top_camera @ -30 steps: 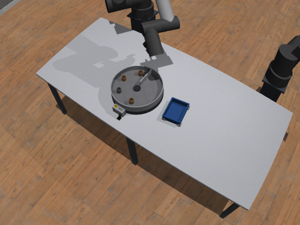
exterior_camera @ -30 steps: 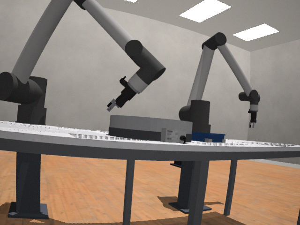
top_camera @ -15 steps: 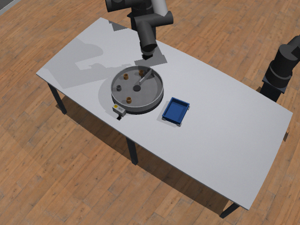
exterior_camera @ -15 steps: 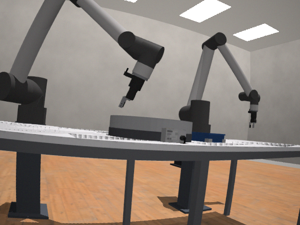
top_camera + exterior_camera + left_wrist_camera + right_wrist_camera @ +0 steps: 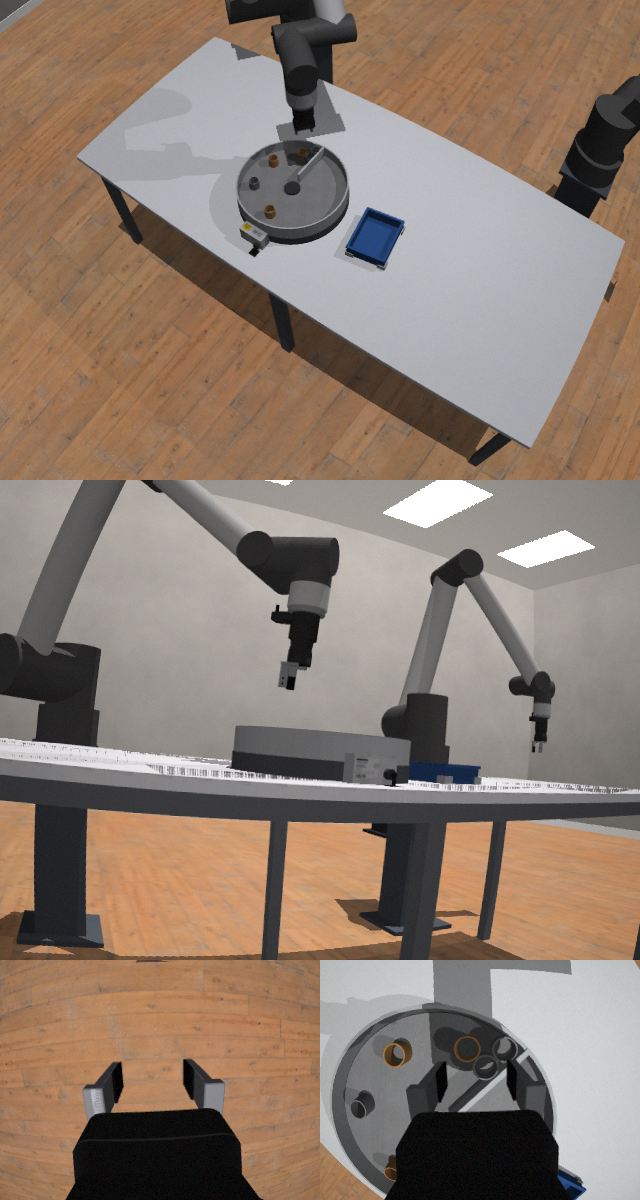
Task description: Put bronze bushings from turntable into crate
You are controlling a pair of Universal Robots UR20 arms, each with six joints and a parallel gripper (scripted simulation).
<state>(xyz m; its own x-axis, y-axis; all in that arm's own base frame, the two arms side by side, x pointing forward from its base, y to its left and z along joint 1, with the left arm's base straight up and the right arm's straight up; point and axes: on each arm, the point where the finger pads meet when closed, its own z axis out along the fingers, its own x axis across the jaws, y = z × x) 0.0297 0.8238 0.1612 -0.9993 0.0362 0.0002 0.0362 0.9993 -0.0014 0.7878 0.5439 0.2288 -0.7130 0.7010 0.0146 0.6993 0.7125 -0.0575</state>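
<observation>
The grey turntable (image 5: 323,198) (image 5: 310,743) carries three bronze bushings: one (image 5: 273,160) (image 5: 406,1053) at the back left, one (image 5: 301,154) (image 5: 455,1049) at the back, one (image 5: 269,211) (image 5: 390,1173) at the front. A steel bushing (image 5: 253,182) (image 5: 360,1106) stands at the left. Two more steel bushings, one (image 5: 493,1050) and another (image 5: 474,1069), stand by the bar. The blue crate (image 5: 364,256) (image 5: 444,772) sits level between its corner guides and looks empty. My right gripper (image 5: 305,130) (image 5: 287,681) (image 5: 476,1072) is open and empty, high above the turntable's back. My left gripper (image 5: 537,747) (image 5: 152,1073) is open and empty over the floor.
A raised rim surrounds the turntable. A fixed-looking bar (image 5: 310,163) (image 5: 497,1077) reaches from near the hub to the back right rim. A small grey box (image 5: 253,235) (image 5: 361,767) stands at the front left rim. The crate's guides (image 5: 349,253) stick out at its corners.
</observation>
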